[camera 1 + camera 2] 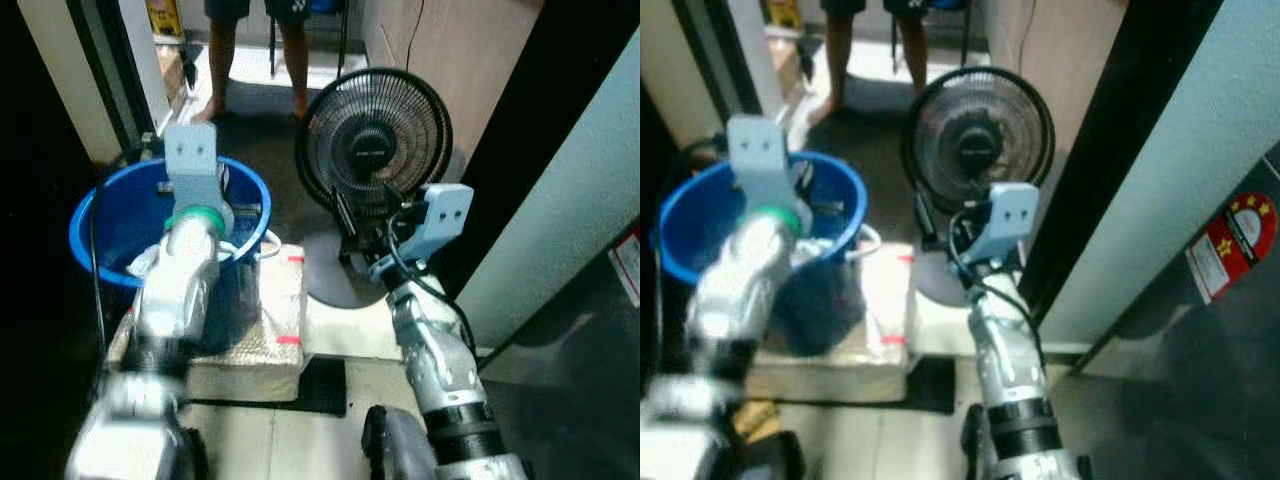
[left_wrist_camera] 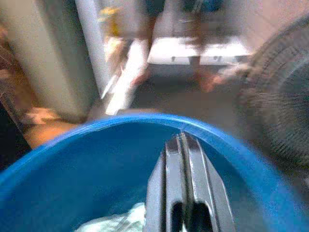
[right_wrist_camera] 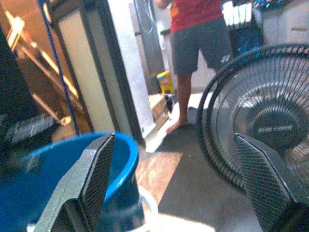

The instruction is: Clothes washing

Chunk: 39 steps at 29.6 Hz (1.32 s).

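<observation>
**Left hand over the basin, cloth straight below**

Nearest the lens: two silver forearms, left reaching to 12 o'clock, right angled toward 11 o'clock. Left hand (image 2: 186, 183) pressed narrow, fingers together, empty, hanging inside the rim of the blue basin (image 1: 100, 215). Pale clothes (image 2: 113, 223) heaped at the basin's bottom, directly under and slightly left of those fingers. Right hand (image 3: 178, 179) spread wide, holding nothing, aimed between basin and black floor fan (image 1: 375, 135). Left arm clearly nearer the laundry; likely just a short drop and an opening needed. Person's legs (image 1: 222, 60) standing at 12 o'clock beyond.
</observation>
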### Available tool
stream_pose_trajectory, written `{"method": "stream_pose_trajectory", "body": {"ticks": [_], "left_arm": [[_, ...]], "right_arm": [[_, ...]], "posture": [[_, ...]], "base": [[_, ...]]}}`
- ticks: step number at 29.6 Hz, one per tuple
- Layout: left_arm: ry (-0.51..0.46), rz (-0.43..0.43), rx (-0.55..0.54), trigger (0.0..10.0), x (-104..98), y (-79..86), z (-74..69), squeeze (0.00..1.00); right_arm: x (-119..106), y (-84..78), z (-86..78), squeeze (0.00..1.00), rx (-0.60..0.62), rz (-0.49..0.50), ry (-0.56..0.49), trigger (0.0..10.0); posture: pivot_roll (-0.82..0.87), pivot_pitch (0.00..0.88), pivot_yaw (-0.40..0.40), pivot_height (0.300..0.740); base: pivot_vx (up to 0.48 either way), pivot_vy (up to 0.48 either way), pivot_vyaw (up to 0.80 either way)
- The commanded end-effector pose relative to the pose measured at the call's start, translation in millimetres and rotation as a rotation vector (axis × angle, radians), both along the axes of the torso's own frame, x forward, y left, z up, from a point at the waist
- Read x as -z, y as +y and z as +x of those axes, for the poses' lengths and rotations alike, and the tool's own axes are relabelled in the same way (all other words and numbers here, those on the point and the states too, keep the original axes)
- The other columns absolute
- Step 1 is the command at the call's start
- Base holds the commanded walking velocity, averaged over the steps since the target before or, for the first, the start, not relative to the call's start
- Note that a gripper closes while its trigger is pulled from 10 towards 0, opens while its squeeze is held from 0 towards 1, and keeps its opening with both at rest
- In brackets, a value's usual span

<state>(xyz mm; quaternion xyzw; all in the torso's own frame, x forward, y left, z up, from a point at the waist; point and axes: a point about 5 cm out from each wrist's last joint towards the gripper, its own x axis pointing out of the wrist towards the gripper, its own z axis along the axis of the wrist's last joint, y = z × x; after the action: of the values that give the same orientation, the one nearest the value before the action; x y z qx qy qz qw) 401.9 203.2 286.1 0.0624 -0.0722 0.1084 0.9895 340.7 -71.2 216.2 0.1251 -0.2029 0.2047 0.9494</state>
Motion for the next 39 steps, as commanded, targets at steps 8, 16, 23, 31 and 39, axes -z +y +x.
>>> {"method": "stream_pose_trajectory", "body": {"ticks": [8,16,23,31,39], "left_arm": [[0.199,0.058,-0.231,10.0,41.9,59.4,-3.2,0.0],[0.34,0.1,-0.027,10.0,86.0,39.2,-5.6,0.0],[0.473,0.084,0.039,10.0,136.4,12.0,-12.9,0.0],[0.515,0.076,0.07,10.0,158.2,-3.9,-21.1,0.0],[0.439,0.025,0.085,10.0,146.7,-11.9,-17.7,0.16]], "right_arm": [[26.6,1.8,0.6,0.0,-0.003,-0.034,0.101,10.0],[28.0,0.8,0.8,0.0,0.001,-0.037,0.103,10.0],[28.8,1.3,1.6,0.0,0.001,-0.044,0.102,10.0],[28.4,1.4,1.0,0.0,0.005,-0.041,0.098,10.0],[28.0,0.1,1.3,0.0,0.011,-0.04,0.093,10.0]], "posture": [[0.09,0.229,-0.039,0.473],[0.09,0.227,-0.042,0.473],[0.08,0.22,-0.041,0.473],[0.08,0.215,-0.035,0.473],[0.08,0.206,-0.032,0.473]], "base": [[0.0,0.0,0.0],[0.0,0.0,0.0],[0.0,0.0,0.0],[0.0,0.0,0.0],[0.0,0.0,0.0]]}}
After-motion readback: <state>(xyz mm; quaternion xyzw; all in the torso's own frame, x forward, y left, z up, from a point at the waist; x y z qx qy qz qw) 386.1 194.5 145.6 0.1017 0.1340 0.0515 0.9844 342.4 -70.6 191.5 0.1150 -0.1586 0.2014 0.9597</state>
